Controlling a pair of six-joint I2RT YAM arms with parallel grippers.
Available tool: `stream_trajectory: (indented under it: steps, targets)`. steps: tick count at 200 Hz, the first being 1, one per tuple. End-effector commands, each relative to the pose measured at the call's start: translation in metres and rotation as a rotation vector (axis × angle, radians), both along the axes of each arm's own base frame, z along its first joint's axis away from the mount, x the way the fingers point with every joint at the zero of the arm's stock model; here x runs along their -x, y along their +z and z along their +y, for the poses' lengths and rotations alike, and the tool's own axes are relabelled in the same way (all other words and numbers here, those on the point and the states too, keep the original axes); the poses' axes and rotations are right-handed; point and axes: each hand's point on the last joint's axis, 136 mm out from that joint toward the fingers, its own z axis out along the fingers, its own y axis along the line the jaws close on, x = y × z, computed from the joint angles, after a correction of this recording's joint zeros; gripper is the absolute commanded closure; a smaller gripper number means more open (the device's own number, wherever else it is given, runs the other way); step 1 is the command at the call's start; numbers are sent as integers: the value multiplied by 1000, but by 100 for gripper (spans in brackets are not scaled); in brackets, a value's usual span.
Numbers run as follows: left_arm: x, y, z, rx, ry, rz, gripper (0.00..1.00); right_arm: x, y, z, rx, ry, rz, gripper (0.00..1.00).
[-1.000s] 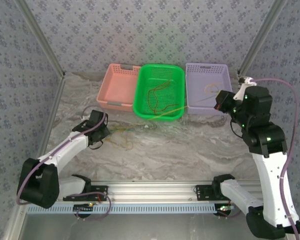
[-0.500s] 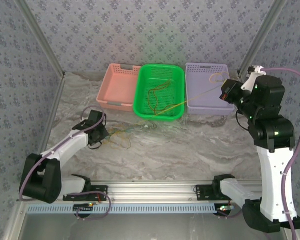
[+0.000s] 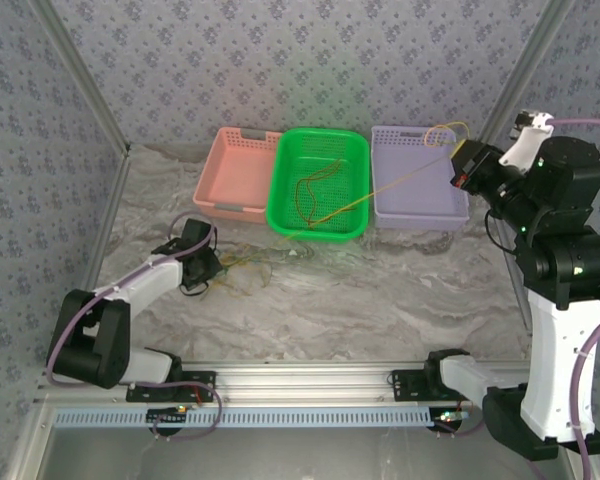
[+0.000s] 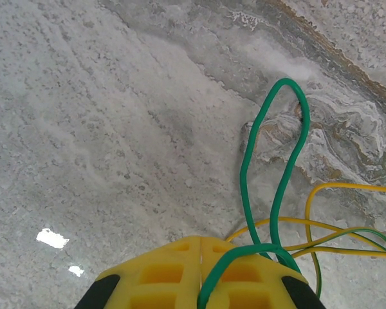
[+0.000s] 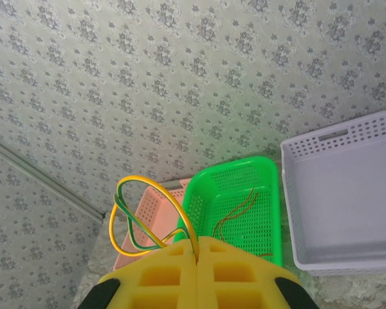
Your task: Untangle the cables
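Right pincer point(image 5: 197, 246) higher, yellow cable point(image 5: 140, 178) inside it.

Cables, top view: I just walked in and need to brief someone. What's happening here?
The arms are mid-untangle. The left gripper, low on the table, is shut on a green cable. The right gripper, raised by the purple basket, is shut on a yellow cable stretching down over the green basket to the tangle on the table.
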Motion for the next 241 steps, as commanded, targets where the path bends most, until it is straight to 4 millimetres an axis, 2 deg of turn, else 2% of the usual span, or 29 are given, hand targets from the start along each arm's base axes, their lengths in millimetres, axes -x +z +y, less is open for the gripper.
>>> stream_trajectory:
  steps: [1,26,48,68,79,102,117,134,143,147,154,161,181,202,217,228,241]
  targets:
    - [21,-14,38,-173,52,104,100,23,76,-31,-19,-159,-255,100]
    - [23,-10,45,-196,70,103,100,31,92,-40,-9,-206,-293,100]
    - [23,-2,45,-188,73,76,100,29,97,-36,-15,-181,-295,100]
    - [21,9,42,-162,73,48,100,18,82,-31,-23,-157,-246,100]
    - [20,16,41,-154,74,30,100,11,62,-29,-26,-149,-194,100]
    - [17,32,40,-145,71,0,100,1,8,-25,-27,-134,-77,100]
    - [16,43,40,-141,66,-24,100,-4,-39,-24,-23,-128,34,100]
    - [12,58,38,-127,58,-71,100,-8,-104,-20,-37,-117,169,100]
    - [11,66,38,-123,58,-93,100,-7,-146,-20,-41,-122,253,100]
    - [9,70,38,-120,57,-106,100,-6,-157,-20,-47,-124,272,100]
    - [8,76,37,-115,53,-121,100,-6,-197,-19,-52,-127,355,100]
    - [8,82,36,-108,46,-135,100,-4,-226,-18,-56,-127,408,100]
    - [4,100,31,-80,21,-184,100,0,-296,-14,-105,-137,553,100]
    - [2,118,25,-44,-1,-242,100,2,-348,-7,-150,-127,648,100]
    - [1,131,21,-13,-12,-280,100,5,-375,-9,-143,-147,710,100]
    - [0,141,17,10,-24,-311,100,1,-383,-10,-131,-145,713,100]
    - [-3,154,13,32,-34,-351,100,-2,-389,-9,-119,-135,727,90]
